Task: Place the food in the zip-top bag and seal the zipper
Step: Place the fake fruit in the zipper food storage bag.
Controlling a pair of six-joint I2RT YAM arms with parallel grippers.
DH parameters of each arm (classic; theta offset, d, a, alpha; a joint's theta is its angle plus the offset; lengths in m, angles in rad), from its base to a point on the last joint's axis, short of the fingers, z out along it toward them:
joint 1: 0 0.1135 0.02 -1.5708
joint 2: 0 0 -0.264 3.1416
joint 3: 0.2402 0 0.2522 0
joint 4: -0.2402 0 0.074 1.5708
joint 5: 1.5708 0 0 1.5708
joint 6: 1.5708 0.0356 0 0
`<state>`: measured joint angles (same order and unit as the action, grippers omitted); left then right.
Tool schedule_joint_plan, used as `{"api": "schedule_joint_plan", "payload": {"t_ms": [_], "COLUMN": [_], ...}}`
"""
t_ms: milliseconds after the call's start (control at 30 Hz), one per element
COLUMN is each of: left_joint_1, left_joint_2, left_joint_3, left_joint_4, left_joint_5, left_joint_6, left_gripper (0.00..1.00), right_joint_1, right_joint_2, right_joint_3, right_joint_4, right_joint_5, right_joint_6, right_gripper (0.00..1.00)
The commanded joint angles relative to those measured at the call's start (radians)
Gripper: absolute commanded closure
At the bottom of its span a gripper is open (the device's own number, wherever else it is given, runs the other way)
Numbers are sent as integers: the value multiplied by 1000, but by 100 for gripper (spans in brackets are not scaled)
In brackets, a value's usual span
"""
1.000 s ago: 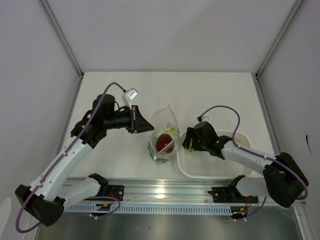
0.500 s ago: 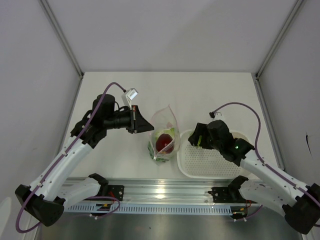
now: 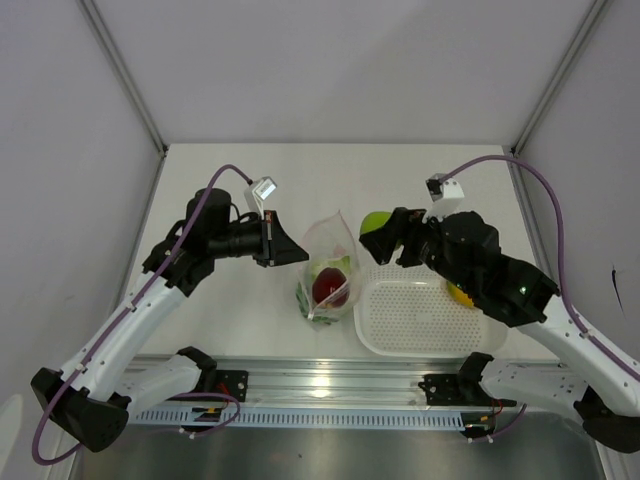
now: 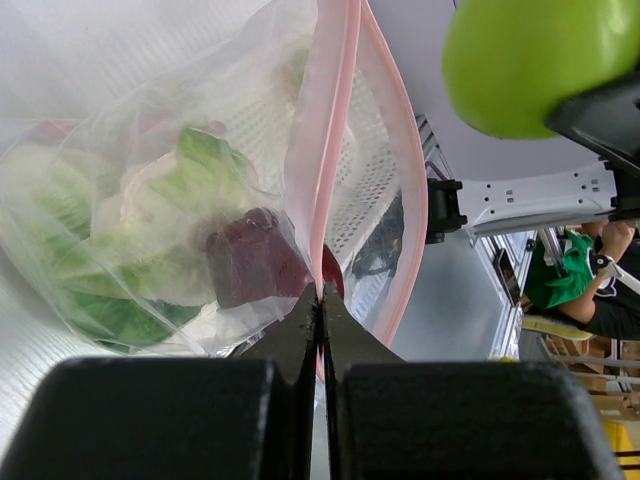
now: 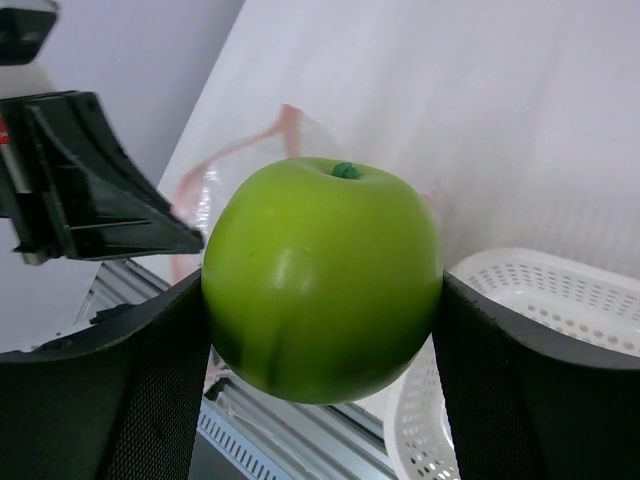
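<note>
The clear zip-top bag (image 3: 328, 275) stands open at the table's middle, holding the dark red apple (image 3: 328, 288), lettuce (image 4: 130, 240) and white cauliflower. My left gripper (image 3: 298, 252) is shut on the bag's pink zipper strip (image 4: 325, 190), holding the mouth up. My right gripper (image 3: 378, 232) is shut on the green apple (image 5: 322, 277), held in the air just right of the bag's mouth; the apple also shows in the top view (image 3: 374, 222) and the left wrist view (image 4: 525, 62). The yellow-orange fruit (image 3: 459, 294) lies in the basket, partly hidden by my right arm.
A white perforated basket (image 3: 420, 320) sits right of the bag near the front edge. A metal rail (image 3: 330, 385) runs along the table's near edge. Grey walls enclose the table on three sides.
My right gripper has risen out of the basket with the green apple and moved back and left toward the bag's mouth. The left gripper and bag have not moved.
</note>
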<state>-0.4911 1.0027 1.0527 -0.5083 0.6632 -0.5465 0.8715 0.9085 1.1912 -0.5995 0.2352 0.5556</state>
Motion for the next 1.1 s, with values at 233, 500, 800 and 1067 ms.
{"api": "schedule_joint_plan", "payload": {"t_ms": [233,500,800,1067], "left_joint_1": [5,5,5,5], "left_joint_2": [-6,-15,-15,-26], "left_joint_3": [-10,-2,-3,0], "left_joint_4": [28,21,28,19], "left_joint_5": [24,18,30,24], "left_joint_6": [-13,-9,-15,-15], "left_gripper": [100,100,99,99], "right_joint_1": [191,216,228,228], "right_joint_2": [211,302,362,412], "right_joint_3": [229,258,262,306], "right_joint_4": [112,44,-16,-43], "right_joint_5": [69,110,144,173], "right_joint_6": [-95,-51,-49,-56], "right_gripper": [82,80,56,33]}}
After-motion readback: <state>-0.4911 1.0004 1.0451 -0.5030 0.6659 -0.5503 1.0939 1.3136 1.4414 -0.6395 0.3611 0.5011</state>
